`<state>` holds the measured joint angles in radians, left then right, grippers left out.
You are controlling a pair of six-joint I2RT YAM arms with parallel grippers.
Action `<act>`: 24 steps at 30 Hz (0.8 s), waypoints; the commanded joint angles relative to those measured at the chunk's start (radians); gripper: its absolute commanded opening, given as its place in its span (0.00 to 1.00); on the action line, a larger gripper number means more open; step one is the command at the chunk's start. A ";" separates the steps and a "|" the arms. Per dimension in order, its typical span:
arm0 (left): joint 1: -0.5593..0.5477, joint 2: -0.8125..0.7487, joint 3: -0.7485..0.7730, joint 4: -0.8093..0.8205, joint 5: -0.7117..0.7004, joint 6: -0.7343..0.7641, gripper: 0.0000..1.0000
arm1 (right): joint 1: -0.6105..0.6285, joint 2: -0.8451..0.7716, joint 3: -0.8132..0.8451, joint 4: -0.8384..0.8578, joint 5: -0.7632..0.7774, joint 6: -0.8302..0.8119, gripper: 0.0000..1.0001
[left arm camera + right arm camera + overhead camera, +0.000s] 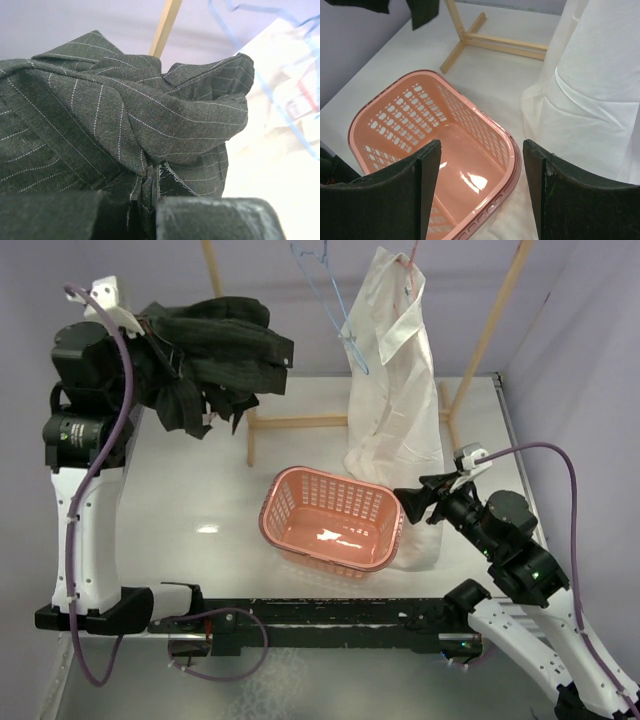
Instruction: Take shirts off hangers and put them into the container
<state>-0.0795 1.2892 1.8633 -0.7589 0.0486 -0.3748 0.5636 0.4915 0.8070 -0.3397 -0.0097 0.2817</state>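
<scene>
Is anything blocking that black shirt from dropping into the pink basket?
Nothing visible does. The black shirt, held by the left gripper, hangs left of the open-topped basket; the wooden rack foot between lies low.

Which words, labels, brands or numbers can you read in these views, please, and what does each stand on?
No text can be read in any view.
white shirt: a pale patch near the collar may be a tag; too blurred to read.
black shirt and basket: no print visible.
</scene>
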 commanded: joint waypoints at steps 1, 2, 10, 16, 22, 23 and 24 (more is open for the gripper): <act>0.003 0.013 0.190 -0.064 0.061 0.001 0.00 | -0.001 0.012 0.040 0.034 0.042 0.011 0.69; 0.002 0.014 0.209 -0.058 0.087 -0.015 0.00 | -0.001 0.013 0.038 0.036 0.049 0.012 0.69; 0.001 -0.047 0.166 0.108 0.358 -0.174 0.00 | 0.000 0.022 0.032 0.049 0.088 0.042 0.69; 0.001 -0.102 0.157 0.126 0.513 -0.178 0.00 | -0.001 0.036 0.034 0.059 0.111 0.057 0.69; 0.001 -0.212 0.009 0.217 0.649 -0.248 0.00 | 0.000 0.039 0.041 0.046 0.120 0.066 0.69; 0.001 -0.225 -0.022 0.245 0.684 -0.271 0.00 | 0.000 0.037 0.041 0.044 0.123 0.066 0.68; 0.001 -0.234 -0.053 0.268 0.713 -0.292 0.00 | 0.000 0.035 0.041 0.043 0.128 0.068 0.68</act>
<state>-0.0792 1.1149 1.8866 -0.6739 0.6010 -0.5697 0.5636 0.5301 0.8074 -0.3340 0.0887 0.3309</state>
